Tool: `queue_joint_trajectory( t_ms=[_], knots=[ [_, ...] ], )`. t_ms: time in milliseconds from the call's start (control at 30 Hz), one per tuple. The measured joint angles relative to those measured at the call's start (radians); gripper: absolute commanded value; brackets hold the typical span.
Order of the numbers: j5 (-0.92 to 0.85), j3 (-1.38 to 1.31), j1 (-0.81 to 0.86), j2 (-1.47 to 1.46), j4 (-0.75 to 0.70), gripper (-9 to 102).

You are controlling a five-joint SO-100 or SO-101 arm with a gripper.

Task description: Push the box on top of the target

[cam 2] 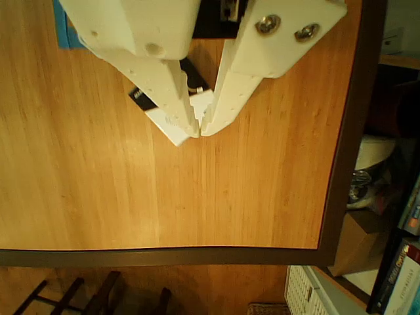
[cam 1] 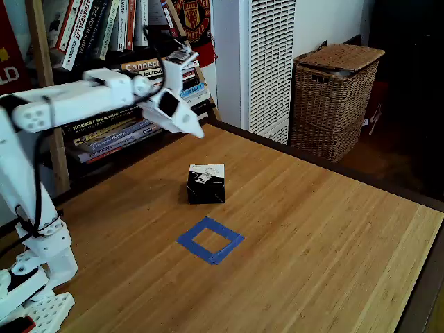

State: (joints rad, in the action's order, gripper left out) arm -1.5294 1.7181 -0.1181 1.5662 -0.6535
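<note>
The box (cam 1: 206, 182), black with a white printed top, sits on the wooden table (cam 1: 312, 236) near its middle. The target (cam 1: 210, 240), a hollow square of blue tape, lies flat a short way in front of the box, apart from it. My white gripper (cam 1: 196, 130) hangs in the air behind and above the box, not touching it. In the other view, the gripper (cam 2: 199, 133) points down with its fingertips (cam 2: 180, 111) together and nothing between them. The box (cam 2: 140, 98) shows partly behind the fingers, and a corner of the target (cam 2: 62, 29) at the top left.
A wicker basket (cam 1: 336, 97) stands beyond the table's far right edge, beside a white radiator (cam 1: 270, 62). A bookshelf (cam 1: 104, 111) runs behind the arm. The arm's base (cam 1: 35, 277) is at the near left. The table's dark edge (cam 2: 335, 164) is close to the gripper.
</note>
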Motion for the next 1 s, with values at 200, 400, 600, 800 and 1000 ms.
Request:
queue_joint_trajectory(
  t_ms=[200, 400, 600, 800, 1000],
  knots=[
    [-0.052, -0.006, 0.011, -0.032, 0.006, 0],
    [-0.100, -0.043, 0.037, -0.098, 0.028, 0],
    [-0.120, -0.092, 0.044, -0.170, 0.071, 0],
    [-0.130, -0.189, 0.040, -0.250, 0.089, 0],
    [-0.167, -0.242, 0.043, -0.322, 0.095, 0]
  ],
)
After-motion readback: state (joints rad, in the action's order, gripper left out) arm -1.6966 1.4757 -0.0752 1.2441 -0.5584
